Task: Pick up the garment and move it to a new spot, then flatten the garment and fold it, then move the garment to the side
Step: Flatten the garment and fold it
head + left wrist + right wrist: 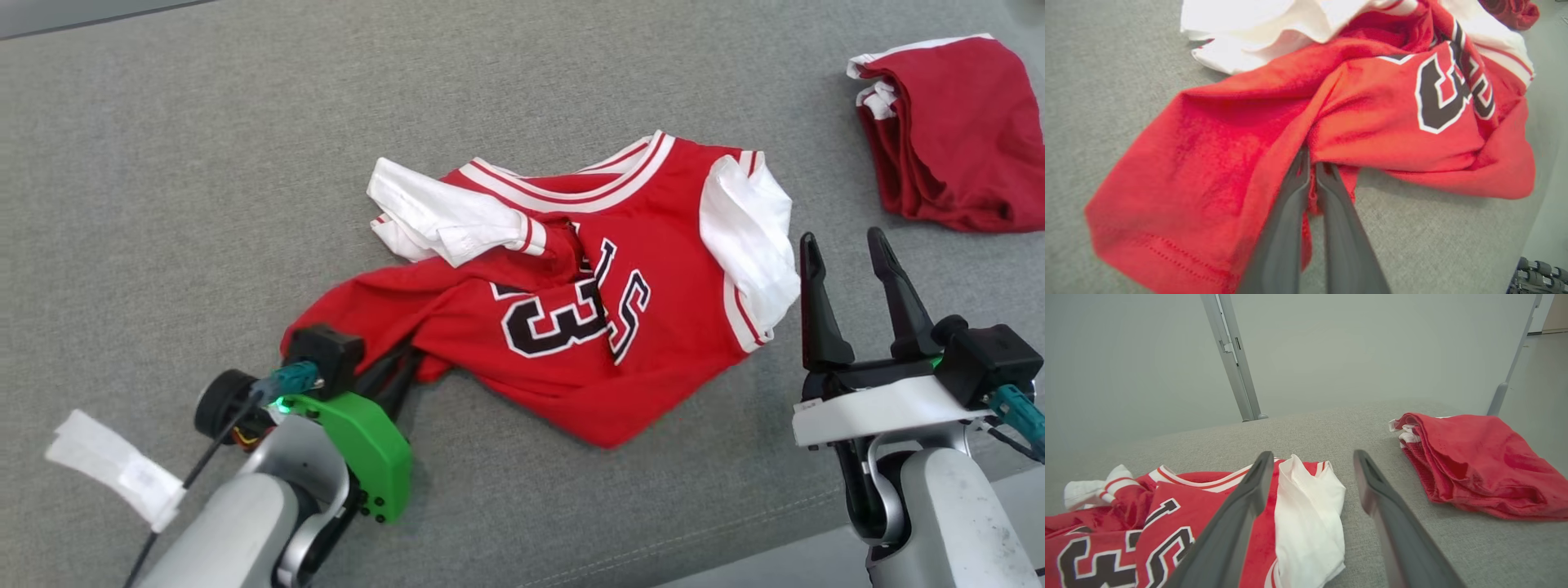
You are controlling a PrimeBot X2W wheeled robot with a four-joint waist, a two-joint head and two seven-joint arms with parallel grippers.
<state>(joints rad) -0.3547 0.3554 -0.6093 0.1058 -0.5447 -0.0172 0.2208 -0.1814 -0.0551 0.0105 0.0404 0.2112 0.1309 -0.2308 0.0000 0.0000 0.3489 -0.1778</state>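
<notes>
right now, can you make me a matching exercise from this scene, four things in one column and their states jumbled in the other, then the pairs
Column one:
1. left gripper
2. right gripper
3. red jersey
4. dark red garment

Column two:
A. open, holding nothing, beside a white sleeve
B. bundled at the far right
C. shut on red fabric near the hem
D. crumpled in the middle, number showing

Pairs: 1-C, 2-A, 3-D, 4-B

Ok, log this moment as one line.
left gripper: shut on jersey edge | right gripper: open, beside jersey | jersey: crumpled on grey surface
</notes>
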